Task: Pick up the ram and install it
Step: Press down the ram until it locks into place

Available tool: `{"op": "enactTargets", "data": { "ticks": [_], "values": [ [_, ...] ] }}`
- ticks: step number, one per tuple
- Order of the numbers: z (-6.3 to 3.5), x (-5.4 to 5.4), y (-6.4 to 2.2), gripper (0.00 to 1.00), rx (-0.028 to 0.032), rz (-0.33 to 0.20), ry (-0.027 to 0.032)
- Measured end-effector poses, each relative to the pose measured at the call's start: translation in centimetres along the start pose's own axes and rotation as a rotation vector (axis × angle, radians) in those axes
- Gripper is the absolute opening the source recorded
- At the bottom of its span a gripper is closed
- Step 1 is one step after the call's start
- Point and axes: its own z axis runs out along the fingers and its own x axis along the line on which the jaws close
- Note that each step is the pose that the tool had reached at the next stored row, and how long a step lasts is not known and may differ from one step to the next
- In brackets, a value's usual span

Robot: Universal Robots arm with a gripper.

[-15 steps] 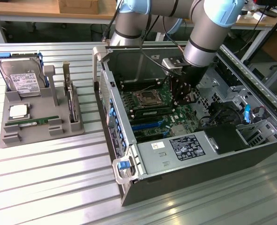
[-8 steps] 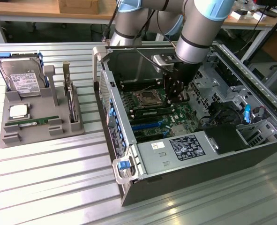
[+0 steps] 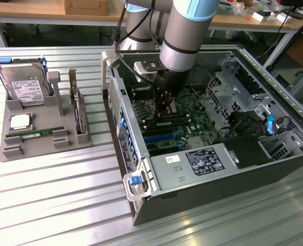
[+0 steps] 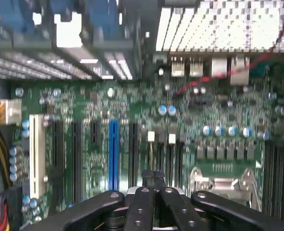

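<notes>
One ram [image 3: 36, 134] rests in the grey tray [image 3: 10, 154] | gripper [image 3: 164, 108] pinched together, empty, over motherboard [image 3: 192, 125] | pickup not done.

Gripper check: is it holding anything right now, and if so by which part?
Nothing is held. The gripper is shut with its fingertips together, poised inside the computer case above the motherboard. A ram stick lies in the grey holder.
</notes>
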Motion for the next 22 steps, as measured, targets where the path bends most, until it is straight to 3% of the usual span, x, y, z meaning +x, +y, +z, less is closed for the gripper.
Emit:
{"op": "enactTargets", "data": {
  "ticks": [2, 6, 8, 9, 10, 12, 13, 14, 18, 19, 22],
  "values": [
    [0.4, 0.0, 1.04, 0.11, 0.0001, 0.0, -0.0001],
    [1.36, 0.0, 1.23, 0.11, -0.0004, 0.0, 0.0005],
    [1.37, 0.0, 1.24, 0.11, -0.0002, -0.001, 0.0004],
    [1.17, -0.1, 1.23, 0.11, 0.0021, -0.002, -0.0017],
    [0.15, 0.0, 1.27, 0.11, 0.0024, -0.002, 0.0],
    [-0.15, 0.0, 0.96, 0.11, 0.0026, -0.002, -0.0002],
    [-0.19, 0.0, 0.35, 0.11, 0.0018, -0.002, 0.0002],
    [-0.23, 0.0, -0.95, 0.11, -0.0028, -0.002, -0.0001],
    [-0.33, 0.1, -4.05, 0.11, -0.0168, -0.002, -0.0003],
    [-0.37, 0.1, -5.01, 0.11, -0.0218, -0.002, -0.0002],
    [-0.52, 0.1, -9.55, 0.11, -0.0463, -0.003, -0.0006]
  ]
}}
